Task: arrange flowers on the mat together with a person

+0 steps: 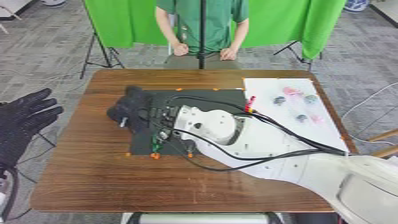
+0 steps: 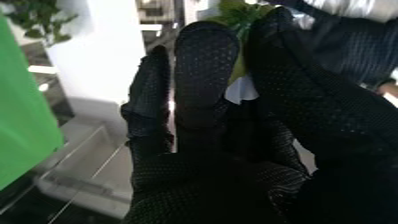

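Brown wooden table [image 1: 89,185]: rounded corners; dark mat and white sheet side by side on it.
Dark rectangular mat [image 1: 233,95]: toward the table's far half, small orange tabs along its edges, partly under the right arm.
Large white sheet [image 1: 266,85]: on the right, beside the mat, running under the white arm.
Pink and grey-blue flowers [image 1: 291,91]: spread on the sheet's far right part.
Slim red-pink piece [image 1: 250,102]: near the mat–sheet border, next to black cables.
Right hand, black fabric glove [image 1: 133,112]: over the mat's left part; whether it grips the green leafy sprig [image 2: 238,17] beside it, cannot tell.
Left hand, black fabric glove [image 1: 25,112]: open, off the table's left side.
Bright green cloth [image 1: 124,20]: hung behind the table.
Black tripod stand [image 1: 91,45]: left of the table, on grey patterned floor [image 1: 44,55].
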Robot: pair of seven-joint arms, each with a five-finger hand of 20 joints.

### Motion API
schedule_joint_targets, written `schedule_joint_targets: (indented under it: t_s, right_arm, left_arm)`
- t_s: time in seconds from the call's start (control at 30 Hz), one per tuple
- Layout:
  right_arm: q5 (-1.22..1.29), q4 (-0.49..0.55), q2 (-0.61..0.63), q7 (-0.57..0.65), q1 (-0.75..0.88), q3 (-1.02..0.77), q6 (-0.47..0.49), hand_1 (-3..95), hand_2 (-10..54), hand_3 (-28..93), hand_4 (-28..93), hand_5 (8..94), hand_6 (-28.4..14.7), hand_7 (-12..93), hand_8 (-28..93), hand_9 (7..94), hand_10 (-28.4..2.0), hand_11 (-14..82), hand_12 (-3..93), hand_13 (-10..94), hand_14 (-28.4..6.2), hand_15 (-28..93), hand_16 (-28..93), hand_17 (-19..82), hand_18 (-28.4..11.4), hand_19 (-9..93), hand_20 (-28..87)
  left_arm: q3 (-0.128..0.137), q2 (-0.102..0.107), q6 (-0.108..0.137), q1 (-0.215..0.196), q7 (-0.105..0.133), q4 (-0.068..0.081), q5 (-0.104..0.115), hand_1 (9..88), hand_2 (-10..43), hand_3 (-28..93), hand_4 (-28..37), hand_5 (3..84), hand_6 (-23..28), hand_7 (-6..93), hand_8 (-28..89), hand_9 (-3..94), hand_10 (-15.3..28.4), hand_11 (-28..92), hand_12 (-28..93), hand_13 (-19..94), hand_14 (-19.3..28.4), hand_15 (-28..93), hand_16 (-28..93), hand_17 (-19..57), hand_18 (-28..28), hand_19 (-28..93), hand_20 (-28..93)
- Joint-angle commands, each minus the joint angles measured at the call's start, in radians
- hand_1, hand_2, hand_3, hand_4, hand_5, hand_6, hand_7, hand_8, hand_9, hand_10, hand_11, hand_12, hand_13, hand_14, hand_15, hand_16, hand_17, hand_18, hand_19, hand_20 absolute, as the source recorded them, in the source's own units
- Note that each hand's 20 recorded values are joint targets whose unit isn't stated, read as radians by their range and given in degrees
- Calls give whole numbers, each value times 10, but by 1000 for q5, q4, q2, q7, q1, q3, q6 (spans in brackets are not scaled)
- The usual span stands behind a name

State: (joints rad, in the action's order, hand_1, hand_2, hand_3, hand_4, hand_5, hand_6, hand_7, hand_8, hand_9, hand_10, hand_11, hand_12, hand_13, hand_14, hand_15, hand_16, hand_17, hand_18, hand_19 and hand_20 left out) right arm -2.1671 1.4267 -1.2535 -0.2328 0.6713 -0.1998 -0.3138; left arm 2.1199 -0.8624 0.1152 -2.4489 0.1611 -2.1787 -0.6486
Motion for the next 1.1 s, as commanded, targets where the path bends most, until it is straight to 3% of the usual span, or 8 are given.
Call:
schedule_joint_targets:
  t_s: [0.03,0.37,0.4,0.57,1.1]
  right_arm:
    - [-102,-87,-79,-6,-42,47,79,532,-95,824,-283,610,37,616,25,761,-37,252,528,728,5,547,435,289,-162,736,466]
    - [-194,-143,-99,-26,-52,53,214,531,-95,812,-283,615,48,611,-3,787,-36,219,508,711,6,549,436,272,-157,722,466]
    - [-195,-149,-99,-22,-57,61,208,531,-95,811,-283,615,49,610,-5,789,-35,215,507,708,4,549,437,270,-158,720,466]
    - [-209,-170,-98,2,-61,70,214,530,-95,806,-283,614,54,601,-13,793,-35,193,502,694,4,549,436,262,-157,713,465]
    - [-243,-177,-92,38,-67,65,263,461,-95,802,-283,545,46,560,-59,706,-41,142,450,601,-3,600,393,218,-159,695,468]
  left_arm:
    - [-24,27,3,19,-12,9,0,250,-7,681,-230,377,45,164,-66,327,133,212,171,306,160,245,34,-49,224,388,117]
    - [-30,30,2,18,-5,9,1,250,-7,681,-230,377,45,165,-65,327,132,211,170,306,161,248,34,-49,224,387,117]
    - [-29,39,9,11,4,8,8,250,-7,680,-230,377,45,165,-65,327,132,211,171,306,161,248,34,-49,224,387,117]
    - [-32,42,6,14,6,10,9,250,-7,680,-230,377,45,165,-65,327,133,211,170,305,161,248,34,-49,224,388,117]
    - [-41,33,-4,29,-10,13,0,249,-7,681,-231,377,45,163,-64,327,133,210,170,306,160,246,34,-49,224,388,117]
